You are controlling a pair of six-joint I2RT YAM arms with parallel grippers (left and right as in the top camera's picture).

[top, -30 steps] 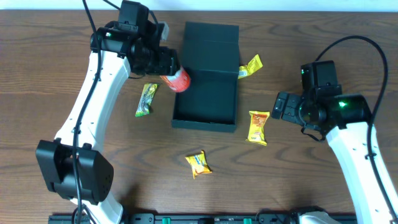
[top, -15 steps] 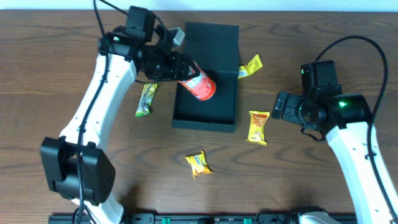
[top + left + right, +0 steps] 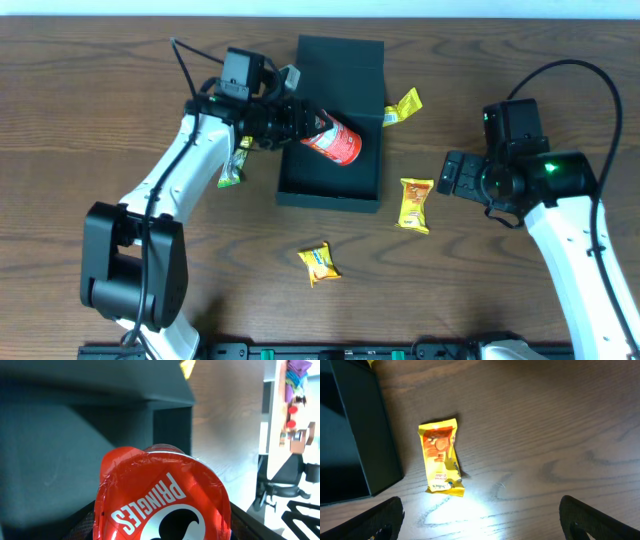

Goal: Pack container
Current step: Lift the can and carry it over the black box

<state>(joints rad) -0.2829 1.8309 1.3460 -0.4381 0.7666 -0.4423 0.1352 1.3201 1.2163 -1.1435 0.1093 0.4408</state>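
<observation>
Wooden table (image 3: pixel 80 120), two arms at work.

One container (image 3: pixel 345 175), dark box, centre of the table. Long axis runs from far edge to near edge. Open side faces up; lid (image 3: pixel 341 68) is folded back at the far end.

One red can (image 3: pixel 335 142), clamped at one end by the left pincer (image 3: pixel 298 124). It is held tilted over the open container, long axis diagonal, free end pointing right and toward the near wall. Contact with the floor cannot be told.

Right pincer (image 3: pixel 446 172) is spread wide, holding nothing, right of the container and well apart.

Four packets, all outside the container:
- orange packet (image 3: pixel 415 204), just off the near right corner, before the right pincer
- yellow packet (image 3: pixel 403 105), against the right wall by the hinge
- green packet (image 3: pixel 231 172), left of the container, partly under the left arm (image 3: pixel 170 165)
- near packet (image 3: pixel 319 264), in front of the near wall, apart
</observation>
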